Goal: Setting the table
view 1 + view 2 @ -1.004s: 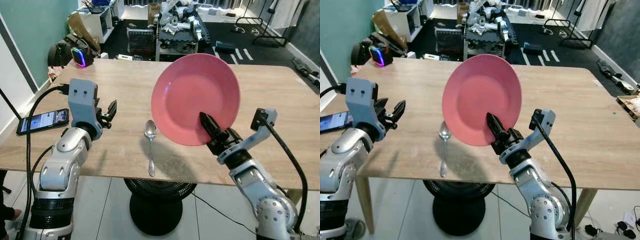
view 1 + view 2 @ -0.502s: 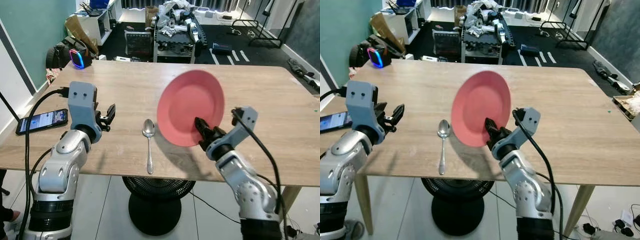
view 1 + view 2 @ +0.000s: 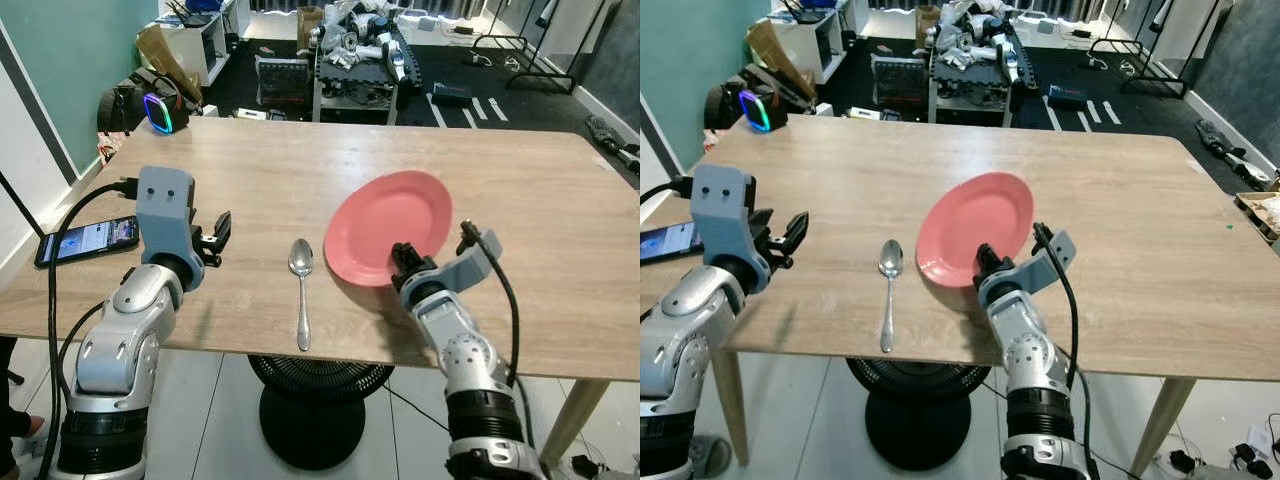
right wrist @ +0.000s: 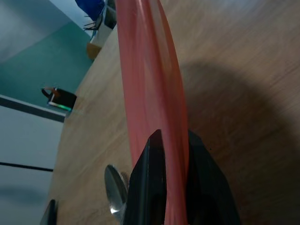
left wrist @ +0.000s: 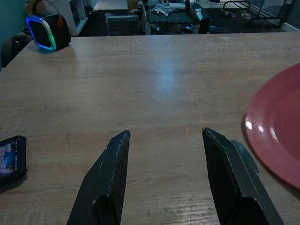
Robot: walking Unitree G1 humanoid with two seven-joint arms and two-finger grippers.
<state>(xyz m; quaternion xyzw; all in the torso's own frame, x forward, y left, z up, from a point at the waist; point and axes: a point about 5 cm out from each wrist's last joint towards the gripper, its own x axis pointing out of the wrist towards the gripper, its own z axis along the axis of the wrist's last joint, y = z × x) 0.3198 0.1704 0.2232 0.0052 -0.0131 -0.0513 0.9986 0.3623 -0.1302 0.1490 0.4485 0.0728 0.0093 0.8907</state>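
Note:
A pink plate (image 3: 390, 226) is held low over the wooden table (image 3: 270, 170), still clearly tilted, its near rim pinched by my right gripper (image 3: 405, 262). In the right wrist view the two black fingers (image 4: 152, 187) clamp the plate's edge (image 4: 150, 84). A metal spoon (image 3: 301, 290) lies on the table just left of the plate, handle toward me. My left gripper (image 3: 220, 231) hovers open at the table's near left, nothing between its fingers (image 5: 110, 178).
A black phone (image 3: 86, 240) lies at the table's left edge. Beyond the table stand a glowing speaker (image 3: 158, 112), a shelf and a cluttered cart (image 3: 360, 60). A black fan base (image 3: 310, 410) sits under the table's front edge.
My right gripper has lowered the plate from nearly upright to a clear slant, close to the table to the right of the spoon. The left arm has stayed put.

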